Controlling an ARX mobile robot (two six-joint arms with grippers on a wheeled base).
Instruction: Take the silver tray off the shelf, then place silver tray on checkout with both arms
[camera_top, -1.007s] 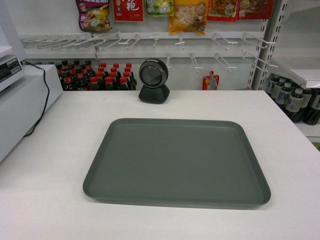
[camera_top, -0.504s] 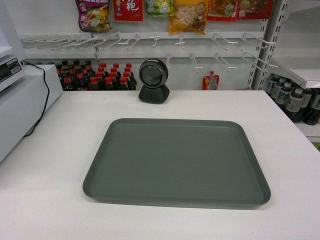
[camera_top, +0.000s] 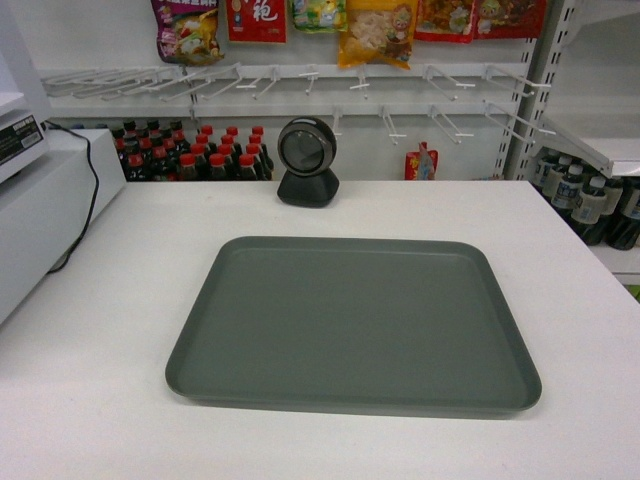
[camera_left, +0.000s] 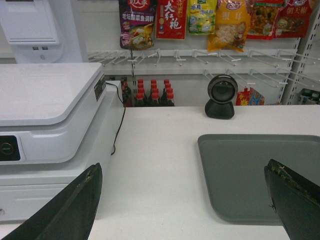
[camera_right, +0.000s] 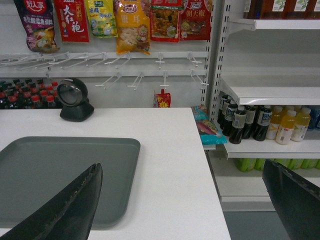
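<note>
Judging from my three feeds, I would call the job essentially done: the silver tray (camera_top: 352, 325) lies flat on the checkout (camera_top: 90, 380), all four corners down, empty, and neither arm shows in the head view. No part of it touches the shelf (camera_right: 272, 92) that I can see off to the right, so the take-off step looks finished and so does the set-down. What may be left is only to confirm the arms are parked; I see nothing else outstanding.

Both pincers are released. The left gripper (camera_left: 182, 200) shows its two dark fingers (camera_left: 75, 207) spread to the far edges of the wrist picture with nothing between them but bare counter and tray. The right gripper (camera_right: 182, 200) is spread just as wide and also carries nothing.

From the left pincer, the tray sits ahead and toward its right finger, with its near left corner falling inside the gap and the cash register (camera_left: 47, 115) off beyond the left finger. From the right pincer, the tray sits ahead and toward its left finger, its right edge inside the gap, with white counter and then the drop to the bottle shelves toward the right finger. Neither pincer touches the tray. A round barcode scanner (camera_top: 307, 160) stands beyond the tray's far edge, apart from it.
</note>
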